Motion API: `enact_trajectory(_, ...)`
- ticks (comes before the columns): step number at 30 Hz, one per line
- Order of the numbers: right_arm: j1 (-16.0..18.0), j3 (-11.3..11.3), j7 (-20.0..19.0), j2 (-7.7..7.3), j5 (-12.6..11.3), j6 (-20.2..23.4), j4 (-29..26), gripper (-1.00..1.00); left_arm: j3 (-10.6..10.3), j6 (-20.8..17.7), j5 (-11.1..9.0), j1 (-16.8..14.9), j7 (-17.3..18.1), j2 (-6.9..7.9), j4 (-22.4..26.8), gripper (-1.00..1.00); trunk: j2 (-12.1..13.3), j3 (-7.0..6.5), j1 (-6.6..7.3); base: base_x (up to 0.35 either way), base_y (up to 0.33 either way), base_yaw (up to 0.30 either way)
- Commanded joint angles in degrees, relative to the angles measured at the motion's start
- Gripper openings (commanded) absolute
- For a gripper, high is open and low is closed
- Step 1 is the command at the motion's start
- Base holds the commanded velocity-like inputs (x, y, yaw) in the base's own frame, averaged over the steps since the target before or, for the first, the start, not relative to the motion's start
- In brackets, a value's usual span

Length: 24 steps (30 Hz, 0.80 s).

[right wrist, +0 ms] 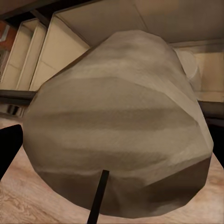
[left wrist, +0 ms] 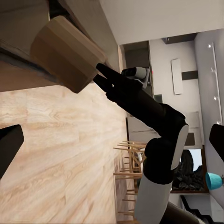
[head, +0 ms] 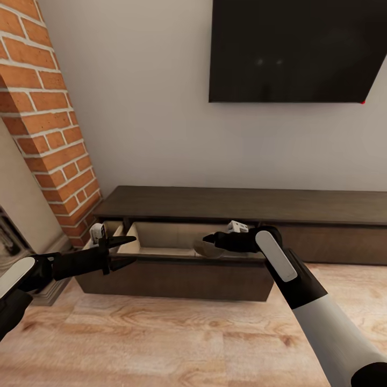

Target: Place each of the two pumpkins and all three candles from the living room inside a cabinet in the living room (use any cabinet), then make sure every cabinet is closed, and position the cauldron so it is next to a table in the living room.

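Note:
The long dark brown cabinet (head: pixel 242 204) stands against the wall with one drawer (head: pixel 172 235) pulled out, its pale wood inside showing. My right gripper (head: pixel 208 243) is shut on a beige candle (head: pixel 203 249) held over the drawer's front edge. That candle (right wrist: pixel 116 121) looms large in the right wrist view, dark wick towards the camera, and a second pale rounded shape (right wrist: pixel 190 67) peeks out behind it in the drawer. From the left wrist the held candle (left wrist: pixel 65 53) shows at the right gripper's fingertips (left wrist: pixel 100 72). My left gripper (head: pixel 125 250) hangs open at the drawer's left end.
A brick column (head: pixel 48 123) rises left of the cabinet and a black TV (head: pixel 295 48) hangs on the wall above it. Pale wood floor (head: pixel 161 333) lies in front. Wooden chairs (left wrist: pixel 128 158) stand far back in the left wrist view.

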<state>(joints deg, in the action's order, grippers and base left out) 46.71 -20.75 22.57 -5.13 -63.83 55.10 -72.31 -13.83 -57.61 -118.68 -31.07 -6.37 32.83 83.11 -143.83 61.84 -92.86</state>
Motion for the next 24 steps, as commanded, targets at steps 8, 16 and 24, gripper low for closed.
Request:
enact_trajectory(8,0.05,0.08,0.81,0.03,-0.76,0.09,0.27,-1.00,-0.09,-0.04,-0.62,-0.05,-0.57,-0.02,0.03,1.00,-0.02,0.06,0.01,0.098,-0.074,-0.113)
enact_trajectory(16,0.05,0.05,0.81,0.04,-0.77,0.10,0.18,-1.00,-0.13,-0.04,-0.60,-0.05,-0.57,0.00,0.03,1.00,-0.02,0.06,0.01,0.065,-0.002,-0.157)
enact_trajectory(24,0.05,0.01,0.81,0.04,-0.77,0.10,0.15,-1.00,-0.10,-0.04,-0.59,-0.05,-0.57,0.03,0.03,1.00,-0.02,0.06,0.01,0.147,0.028,-0.005)
